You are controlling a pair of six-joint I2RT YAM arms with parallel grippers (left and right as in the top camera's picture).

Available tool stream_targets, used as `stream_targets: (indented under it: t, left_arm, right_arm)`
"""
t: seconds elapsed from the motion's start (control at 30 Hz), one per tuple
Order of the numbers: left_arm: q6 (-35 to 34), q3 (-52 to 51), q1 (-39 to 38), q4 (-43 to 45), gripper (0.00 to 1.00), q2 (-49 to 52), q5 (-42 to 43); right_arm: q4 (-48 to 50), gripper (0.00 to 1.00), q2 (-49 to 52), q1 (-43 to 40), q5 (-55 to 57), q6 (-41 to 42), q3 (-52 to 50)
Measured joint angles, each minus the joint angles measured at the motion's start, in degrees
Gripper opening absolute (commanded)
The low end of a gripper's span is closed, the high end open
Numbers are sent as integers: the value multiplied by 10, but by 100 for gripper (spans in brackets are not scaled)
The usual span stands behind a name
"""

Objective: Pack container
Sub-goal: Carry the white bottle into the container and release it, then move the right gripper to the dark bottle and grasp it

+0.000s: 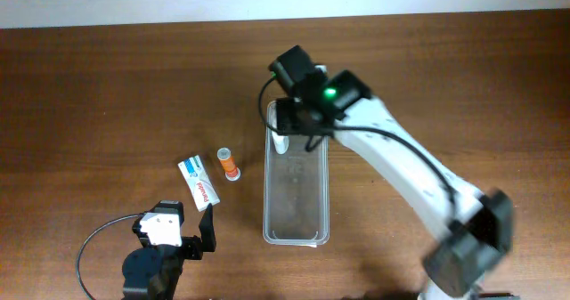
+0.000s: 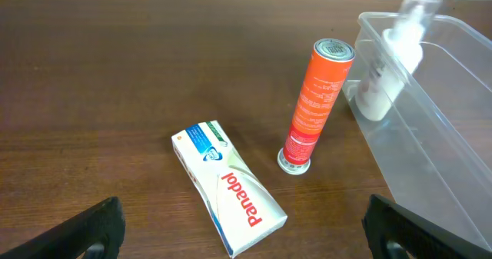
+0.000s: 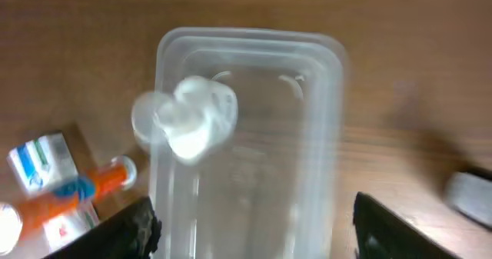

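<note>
The clear plastic container (image 1: 296,213) lies lengthwise on the table; it also shows in the left wrist view (image 2: 453,136) and the right wrist view (image 3: 307,136). A small white bottle (image 1: 280,144) with a clear cap stands in its far-left corner (image 2: 388,74) (image 3: 192,119). An orange tube (image 1: 229,164) (image 2: 317,105) (image 3: 84,188) stands and a white Panadol box (image 1: 199,182) (image 2: 227,188) (image 3: 38,163) lies on the table left of the container. My right gripper (image 1: 298,122) (image 3: 254,236) is open and empty above the container's far end. My left gripper (image 1: 187,238) (image 2: 246,236) is open and empty near the box.
The wooden table's (image 1: 107,95) far edge runs along the top of the overhead view. A black cable (image 1: 89,247) loops beside the left arm's base at the front left. The right arm (image 1: 419,184) stretches across the table's right side.
</note>
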Motion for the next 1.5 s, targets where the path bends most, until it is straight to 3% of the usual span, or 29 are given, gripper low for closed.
stream_targets:
  t: [0.23,0.47,0.77,0.93,1.2,1.5]
  left_arm:
    - [0,0,0,0,99,0,0]
    - [0,0,0,0,99,0,0]
    - [0,0,0,0,99,0,0]
    - [0,0,0,0,99,0,0]
    - [0,0,0,0,99,0,0]
    - [0,0,0,0,99,0,0]
  right_arm:
    - [-148,78,-99,-69,49,-9,19]
    - [-167,78,-93,-202,44,-29,-29]
    - [-62,64,-91,-302,-50,-101,-185]
    - [10,63,-87,-311,-94,-139,-247]
    - [45,63,-87,-311,-92,-139,-282]
    - [71,39,-86,-311,-84,-132,-293]
